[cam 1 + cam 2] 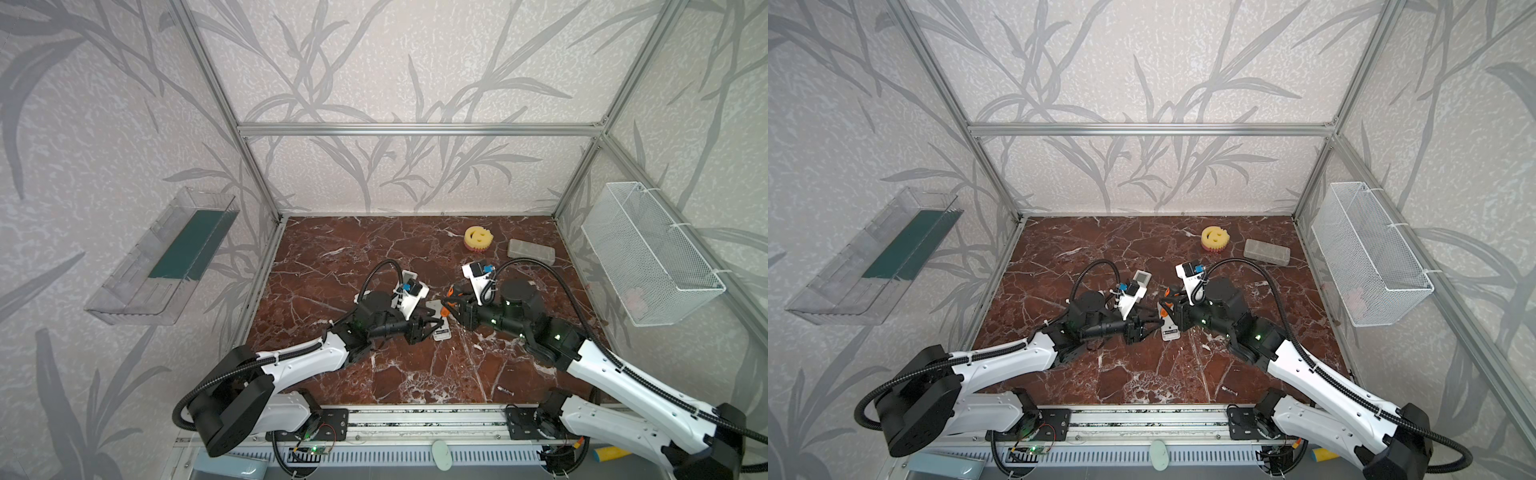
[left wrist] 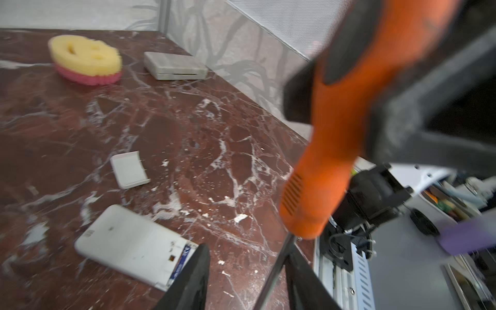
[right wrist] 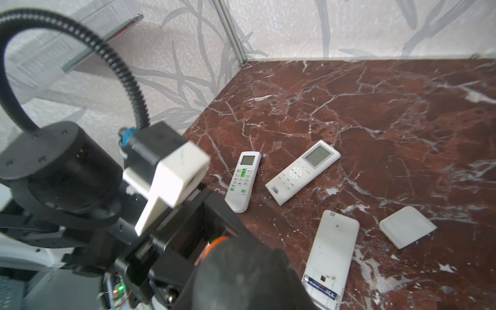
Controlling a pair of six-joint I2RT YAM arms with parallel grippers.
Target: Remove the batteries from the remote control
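The white remote control (image 3: 332,249) lies face down between my grippers, also seen in a top view (image 1: 441,332). Its end compartment is open, and a blue-labelled battery (image 3: 320,288) lies inside, the same battery (image 2: 185,257) showing in the left wrist view. A small silvery grey battery (image 1: 505,390) lies near the table's front edge. My right gripper (image 1: 453,305) is shut on the orange-handled screwdriver (image 2: 335,134). The screwdriver's thin shaft (image 2: 276,265) passes between the fingers of my left gripper (image 2: 248,249), close to one of them. The left jaws stand open well above the table.
A small white cover (image 3: 408,226) lies beside the remote. Two more remotes (image 3: 243,181) (image 3: 303,171) lie face up further off. A yellow smiley sponge (image 1: 478,237) and a grey block (image 1: 531,250) sit at the back right. A wire basket (image 1: 648,253) and a clear tray (image 1: 166,257) hang on the walls.
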